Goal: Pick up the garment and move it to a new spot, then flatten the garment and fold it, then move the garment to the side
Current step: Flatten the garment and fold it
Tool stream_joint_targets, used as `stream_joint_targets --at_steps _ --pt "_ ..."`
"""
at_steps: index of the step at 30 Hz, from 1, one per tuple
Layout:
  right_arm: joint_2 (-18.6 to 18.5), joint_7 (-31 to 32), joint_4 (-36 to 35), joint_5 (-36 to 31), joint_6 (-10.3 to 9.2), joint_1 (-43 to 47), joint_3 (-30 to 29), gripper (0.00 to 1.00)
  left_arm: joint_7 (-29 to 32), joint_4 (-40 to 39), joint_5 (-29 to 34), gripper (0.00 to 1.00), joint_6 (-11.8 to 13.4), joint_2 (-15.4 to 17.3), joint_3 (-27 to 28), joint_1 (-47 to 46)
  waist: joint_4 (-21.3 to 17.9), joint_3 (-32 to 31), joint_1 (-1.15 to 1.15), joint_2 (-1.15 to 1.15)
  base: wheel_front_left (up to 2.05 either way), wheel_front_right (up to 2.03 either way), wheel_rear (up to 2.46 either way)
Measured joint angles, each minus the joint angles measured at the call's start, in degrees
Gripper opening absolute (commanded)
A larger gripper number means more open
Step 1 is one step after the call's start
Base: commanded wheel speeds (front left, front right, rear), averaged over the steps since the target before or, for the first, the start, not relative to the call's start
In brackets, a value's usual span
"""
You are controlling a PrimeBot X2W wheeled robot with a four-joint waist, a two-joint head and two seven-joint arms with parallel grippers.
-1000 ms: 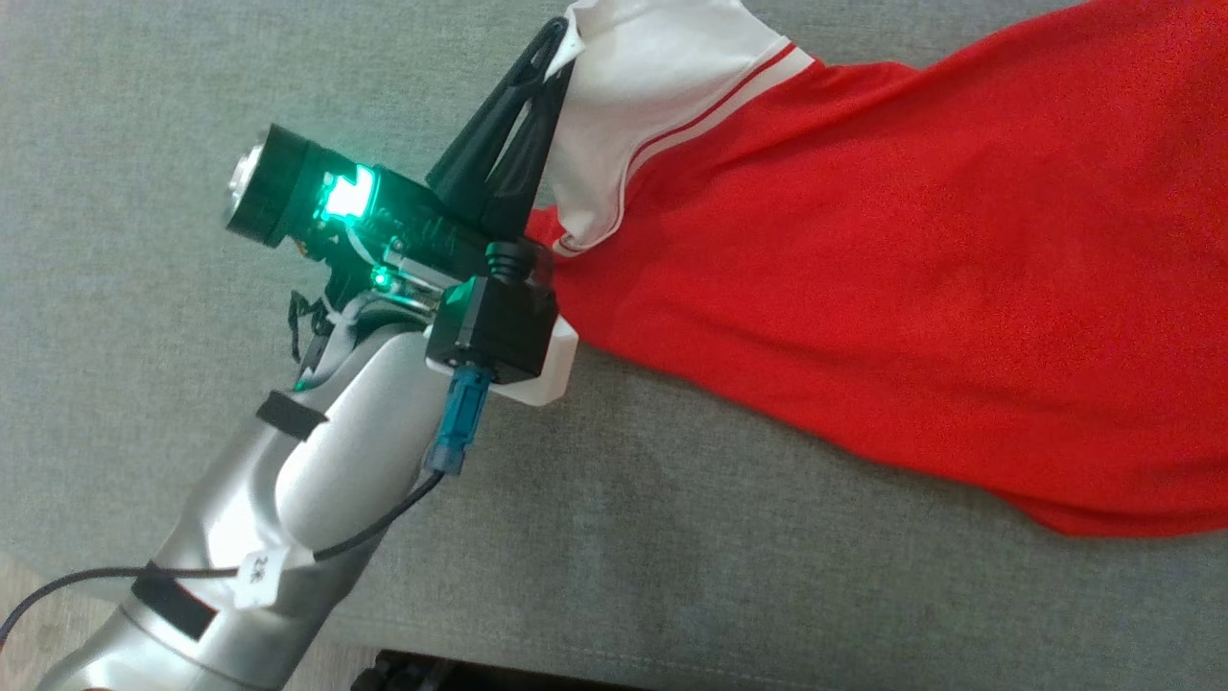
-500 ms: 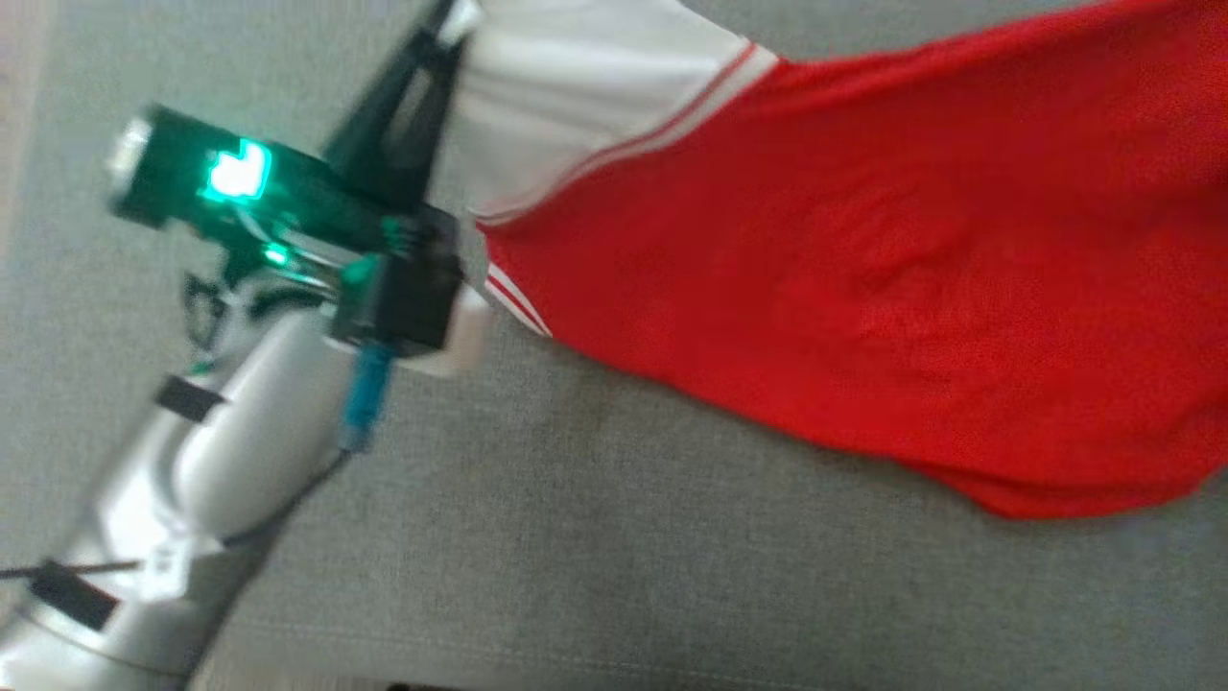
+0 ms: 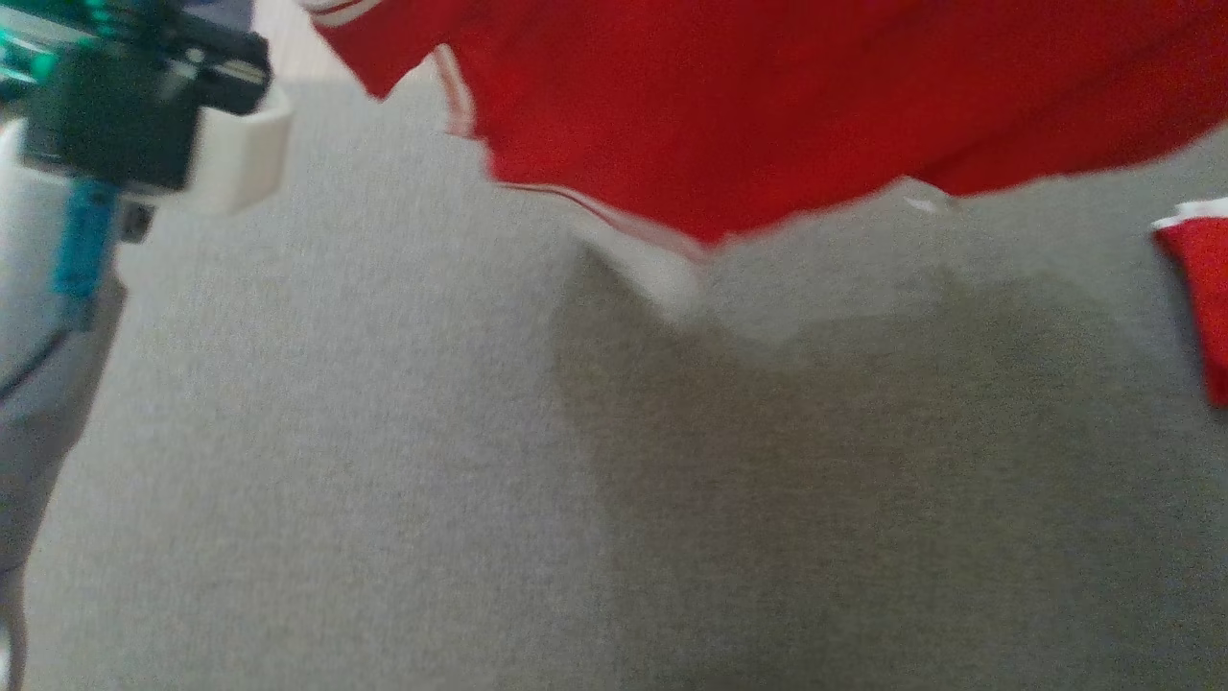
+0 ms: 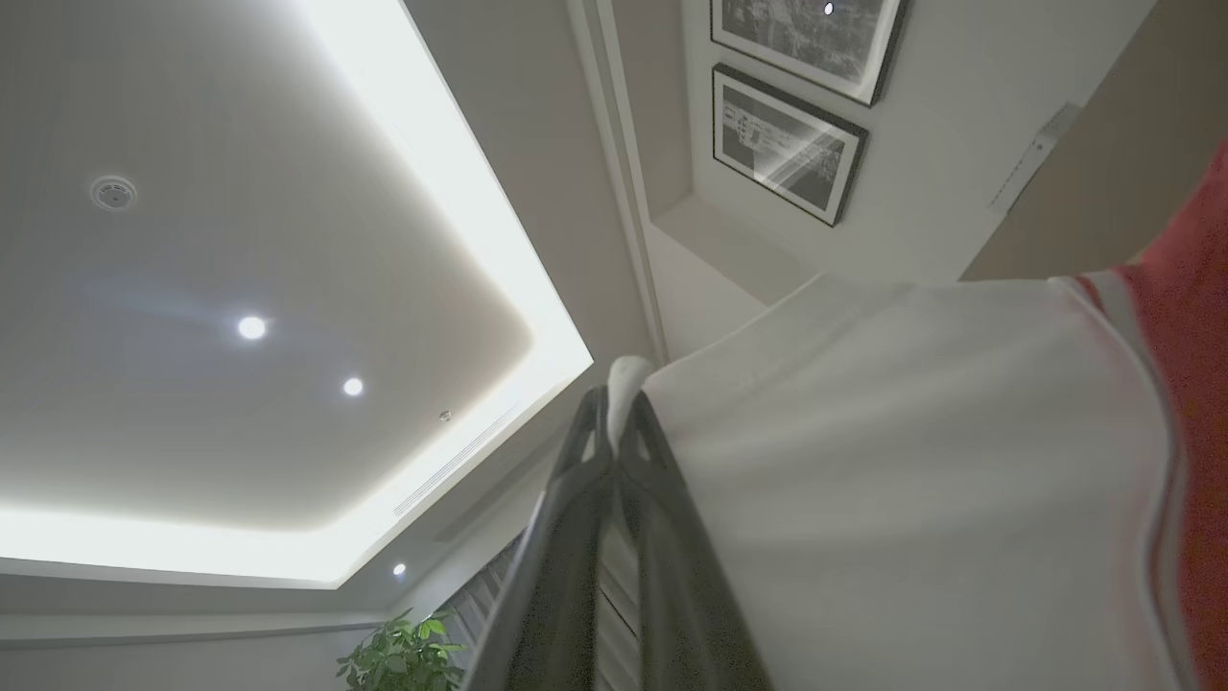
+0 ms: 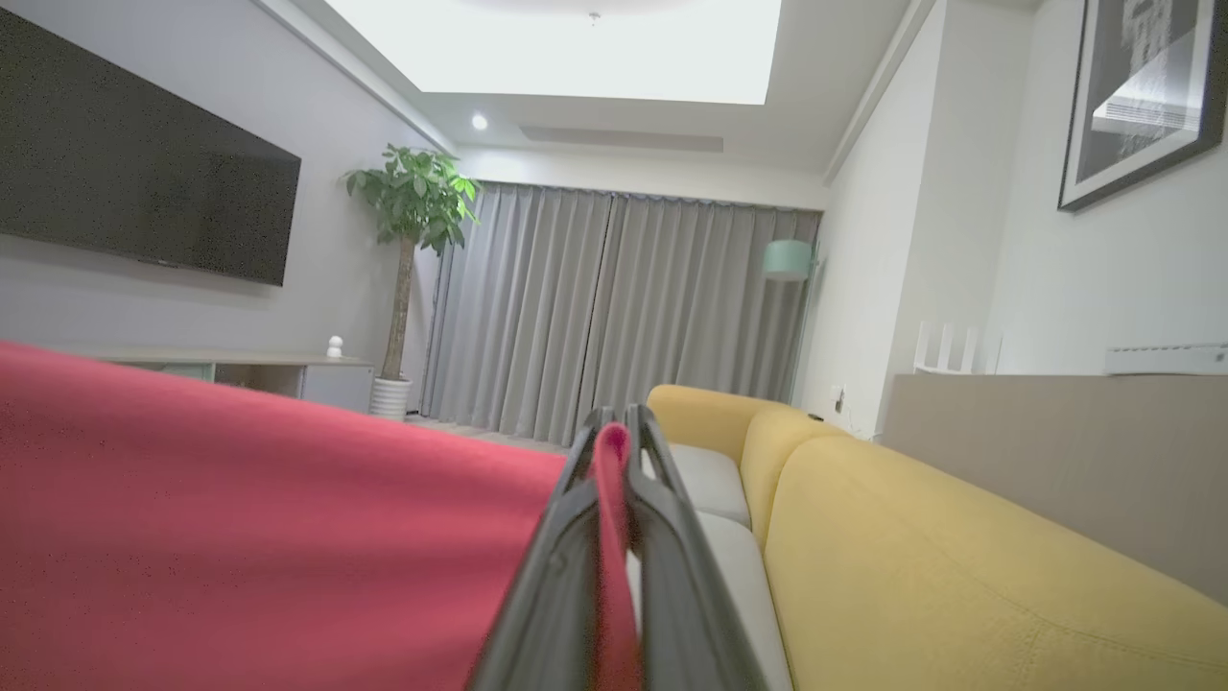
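Observation:
The garment (image 3: 767,106) is a red shirt with white trim, hanging lifted above the grey cushion (image 3: 384,461) across the top of the head view. In the left wrist view my left gripper (image 4: 614,422) is shut on the garment's white sleeve (image 4: 911,461), pointing up toward the ceiling. My right gripper (image 5: 614,432) is shut on a fold of the red cloth (image 5: 240,518), which stretches away to the left in the right wrist view. The left wrist housing (image 3: 125,115) shows at the head view's top left. A red piece with a white edge (image 3: 1199,288) shows at the right edge.
A yellow sofa (image 5: 911,537) lies ahead and to the right of the right gripper. A grey curtain (image 5: 614,307), a potted plant (image 5: 413,221), a wall television (image 5: 144,192) and a low cabinet (image 5: 269,369) stand beyond. Framed pictures (image 4: 787,144) hang on the wall.
The head camera has swung, so the whole picture shifted. The garment now hangs off the cushion with its lower hem free. The right gripper has shut on the red cloth.

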Motion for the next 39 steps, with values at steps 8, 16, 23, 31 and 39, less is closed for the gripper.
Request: stream_joint_targets --at_steps 8,16,23,31,39 --pt "0.01 -0.02 -10.48 -1.02 0.0 9.48 -6.79 0.0 -0.18 -6.88 -3.94 0.0 -1.07 2.57 3.68 -0.6 -3.8 -6.77 0.0 0.0 0.0 0.0 0.0" --pt "1.24 1.66 -12.44 -0.93 0.0 7.71 -5.98 0.0 -0.14 -5.64 -7.25 0.0 -3.48 2.13 3.92 -5.76 -5.15 -6.0 0.02 0.0 0.0 0.0 0.0" --pt "2.4 4.35 -6.98 -0.34 0.0 1.75 -1.75 0.0 0.38 5.0 -6.42 0.0 -7.49 0.78 0.05 -9.75 -4.07 0.52 0.04 0.0 0.0 0.0 0.0" --pt "4.34 2.14 0.8 -1.42 0.0 -5.83 0.88 0.0 0.0 13.25 -2.99 0.0 -6.68 -4.27 -2.78 -18.59 -2.47 9.69 0.05 0.0 0.0 0.0 0.0" --pt "4.56 -0.02 0.15 -8.73 0.0 -14.61 -4.71 0.0 -0.18 6.1 -0.73 0.0 -4.64 -3.07 -4.25 -27.07 -1.16 16.82 0.03 0.0 0.0 0.0 0.0"
